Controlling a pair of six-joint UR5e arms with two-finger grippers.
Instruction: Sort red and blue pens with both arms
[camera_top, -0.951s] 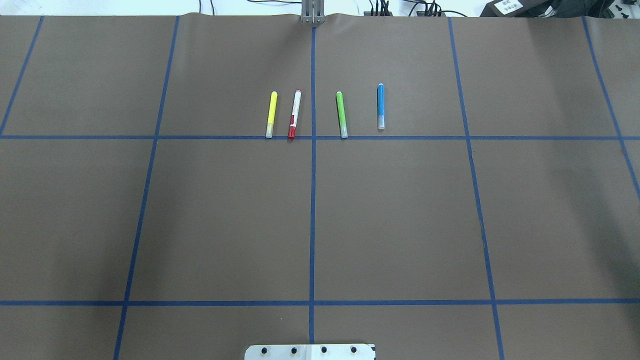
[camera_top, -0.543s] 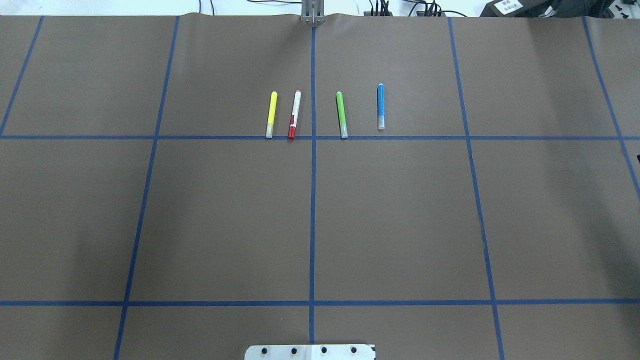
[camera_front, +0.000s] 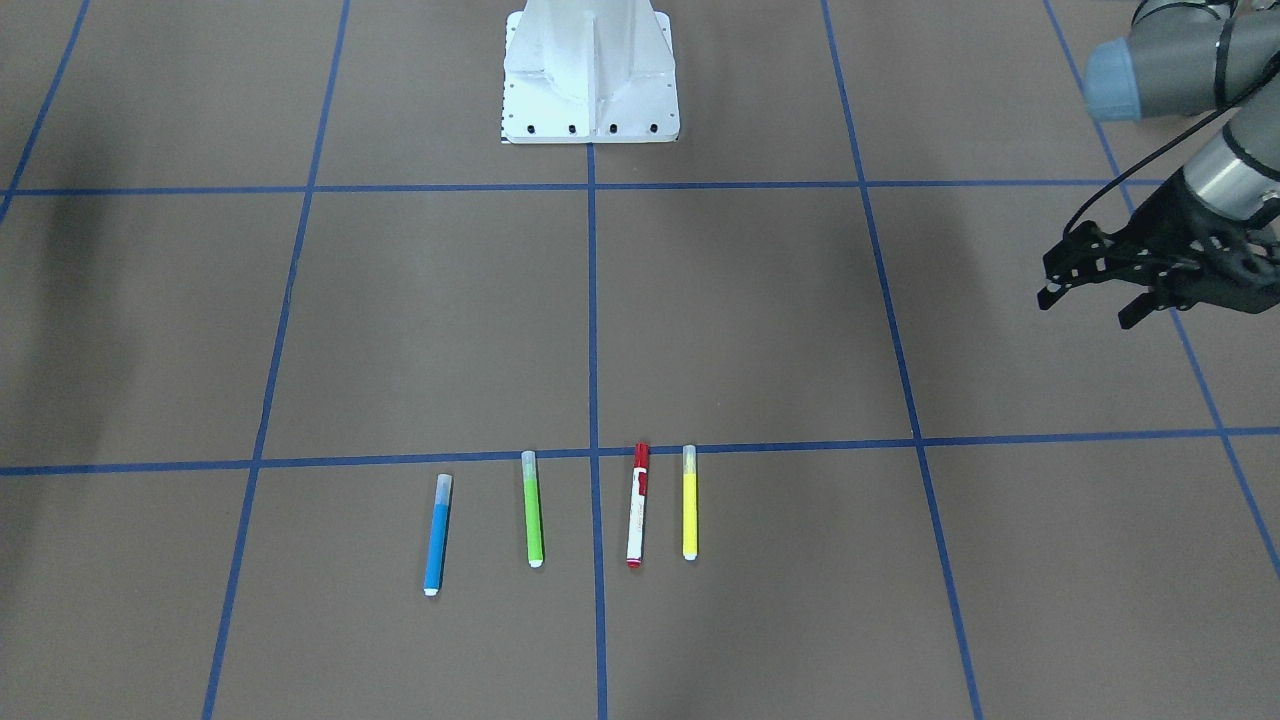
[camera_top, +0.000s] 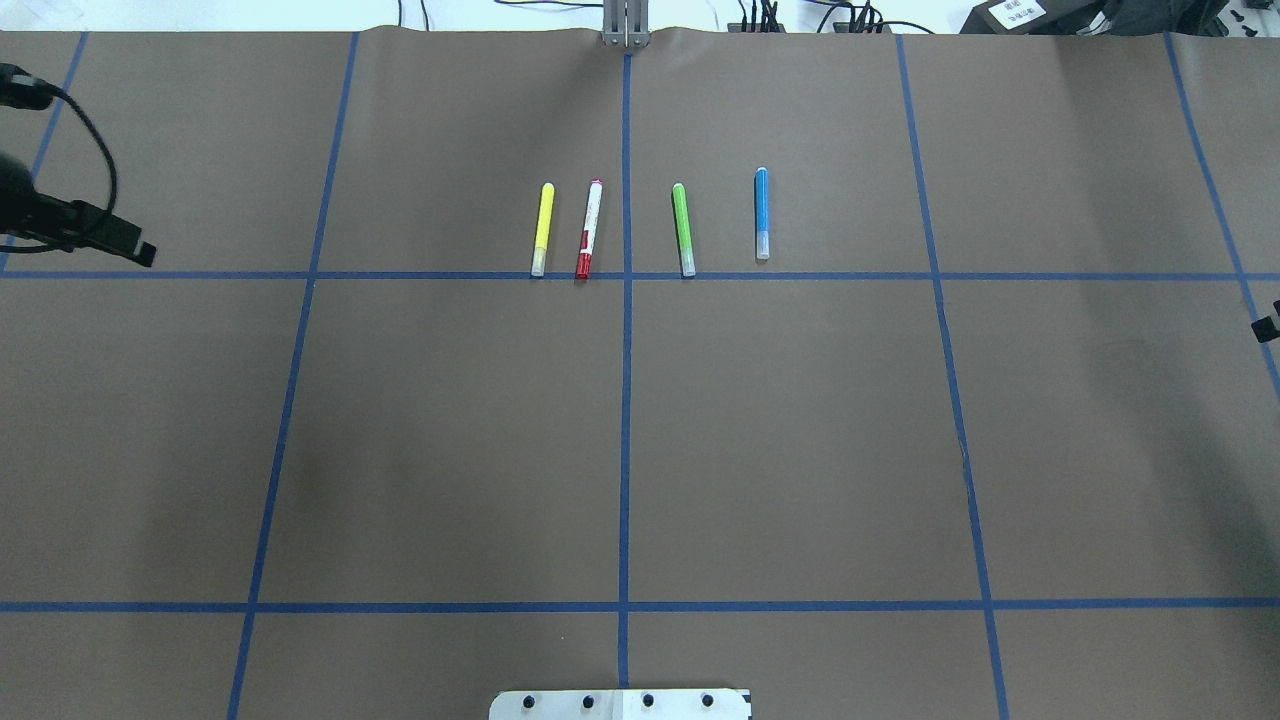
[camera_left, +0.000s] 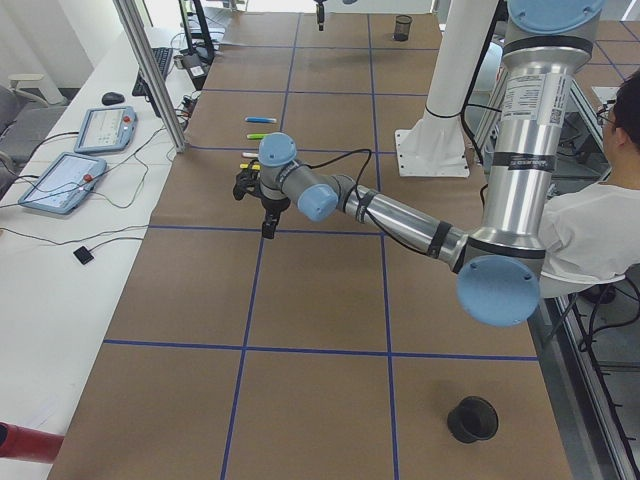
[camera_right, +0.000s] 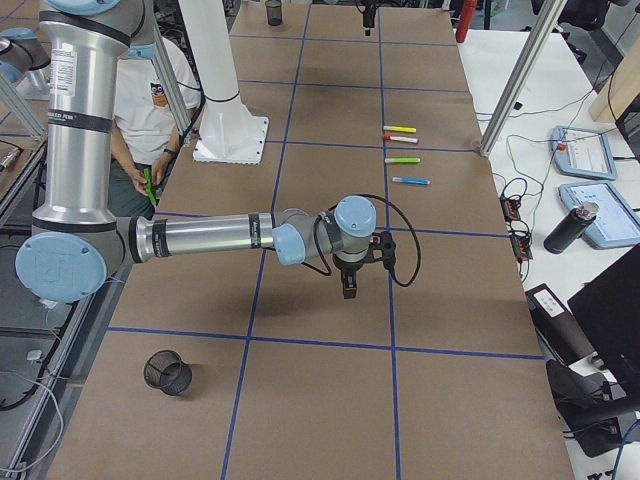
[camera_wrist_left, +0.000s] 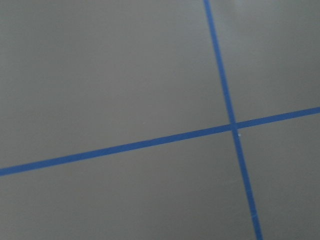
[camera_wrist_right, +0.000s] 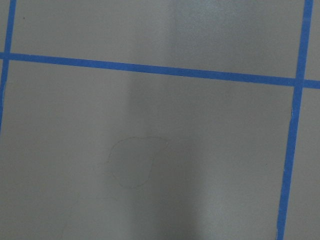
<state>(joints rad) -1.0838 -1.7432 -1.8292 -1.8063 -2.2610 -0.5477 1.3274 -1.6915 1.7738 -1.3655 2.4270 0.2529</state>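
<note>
Red pen (camera_front: 637, 505), blue pen (camera_front: 437, 535) far from left fingers (camera_front: 1062, 272), spread, empty; right fingers (camera_right: 347, 285): cannot tell.

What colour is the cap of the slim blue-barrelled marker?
Its cap is pale and translucent, clearest in the exterior front-facing view.

Red pen (camera_top: 589, 230): white barrel, red cap and red end, lying flat, cap toward the robot. Blue pen (camera_top: 761, 213): blue barrel, pale cap toward the robot, flat, roughly parallel, well apart on the red pen's right. The 2 arms, left arm (camera_left: 400, 215) and right arm (camera_right: 210, 236), are stretched out low on opposite sides, well apart from both pens. Left gripper (camera_front: 1085, 305): fingers spread, empty.
</note>
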